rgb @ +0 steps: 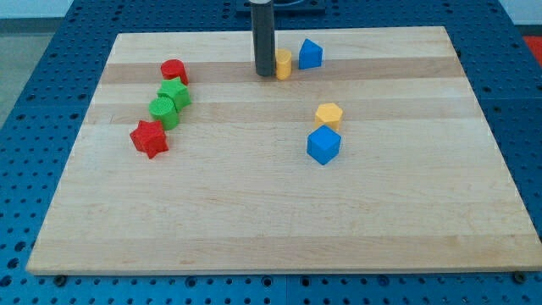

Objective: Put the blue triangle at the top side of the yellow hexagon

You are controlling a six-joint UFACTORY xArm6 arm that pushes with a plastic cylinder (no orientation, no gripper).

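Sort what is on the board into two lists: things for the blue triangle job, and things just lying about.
For the job: blue triangle, yellow hexagon, my tip.

Lying about: yellow block right of my tip, blue cube, red cylinder, two green blocks, red star.

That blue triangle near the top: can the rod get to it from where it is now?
Probably yes, but not straight across. My tip is left of a yellow block, which sits between it and the blue triangle. Going around that block looks open.
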